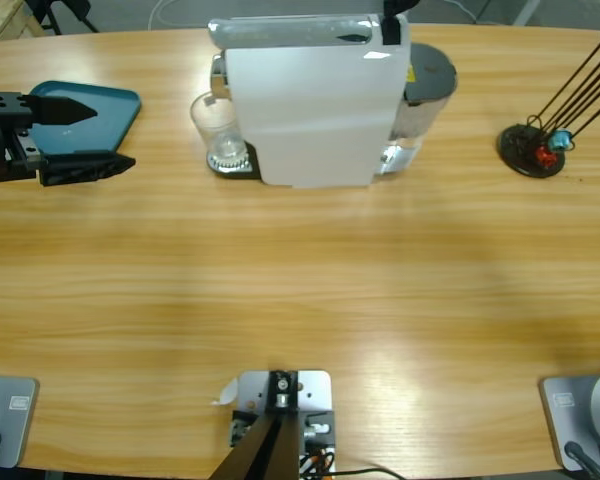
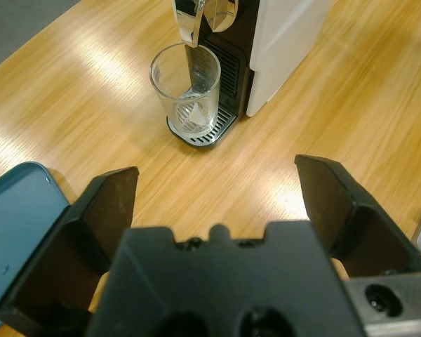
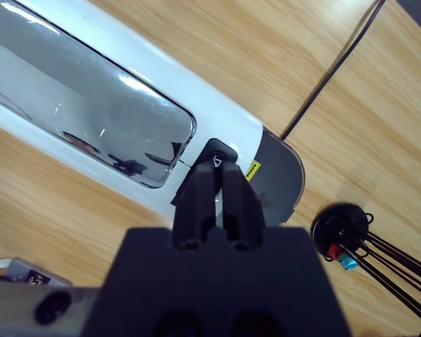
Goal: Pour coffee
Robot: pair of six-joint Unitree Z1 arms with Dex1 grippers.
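A white coffee machine [image 1: 310, 110] stands at the table's back middle. A clear drinking glass [image 1: 218, 135] sits on its drip tray under the spout [image 2: 193, 21]; the glass [image 2: 186, 91] looks clear and no coffee is in view. My left gripper [image 1: 113, 134] hovers at the far left, open and holding nothing, and its wrist view looks toward the glass between the gripper's [image 2: 217, 172] spread jaws. My right gripper [image 3: 217, 168] is shut above the machine's top, its tips at a small black button [image 3: 217, 149]. From above, the right gripper [image 1: 393, 22] shows only as a black piece.
A teal tray [image 1: 115, 100] lies under and behind the left gripper, also at the left wrist view's edge as a teal tray [image 2: 14, 217]. A black capsule stand [image 1: 530, 150] with thin rods and blue and red capsules stands at the back right. Bare wood fills the front.
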